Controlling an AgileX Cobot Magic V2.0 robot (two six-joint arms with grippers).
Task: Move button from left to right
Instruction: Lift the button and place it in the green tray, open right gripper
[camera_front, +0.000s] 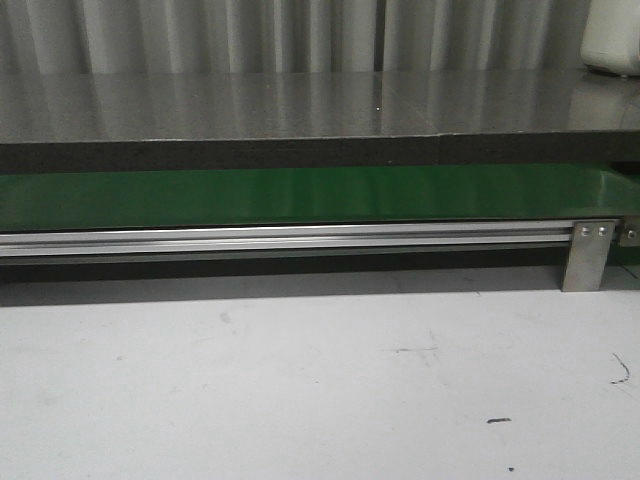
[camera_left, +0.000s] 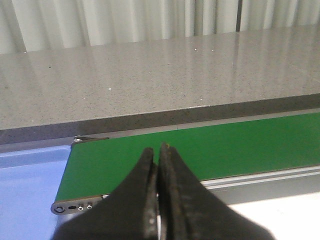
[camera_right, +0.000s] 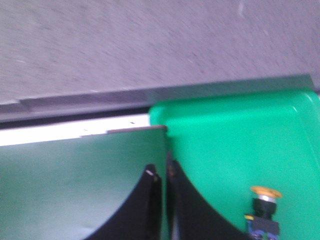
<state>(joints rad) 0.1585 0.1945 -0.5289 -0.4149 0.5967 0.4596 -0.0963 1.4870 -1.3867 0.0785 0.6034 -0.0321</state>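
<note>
Inspector: Count by kind. Buttons?

Clerk: One button (camera_right: 263, 210), orange head on a black body, seen only in the right wrist view.

Inspector: Bins?

Clerk: One green bin (camera_right: 235, 135); the button stands in it.

Inspector: Belts?

Clerk: One green belt (camera_front: 300, 195), running across the front view. One aluminium rail (camera_front: 280, 240) beneath it, one metal bracket (camera_front: 588, 255) carrying two screws.

Inspector: Grippers?

Clerk: Two. Left gripper (camera_left: 158, 152), two fingers pressed together. Right gripper (camera_right: 162, 172), two fingers pressed together, nothing between them.

Inspector: Surfaces?

Clerk: One grey counter (camera_front: 300, 105) behind the belt, one white table (camera_front: 300, 380) in front. One white container (camera_front: 612, 40) at the counter's far right corner, partly cut off.
</note>
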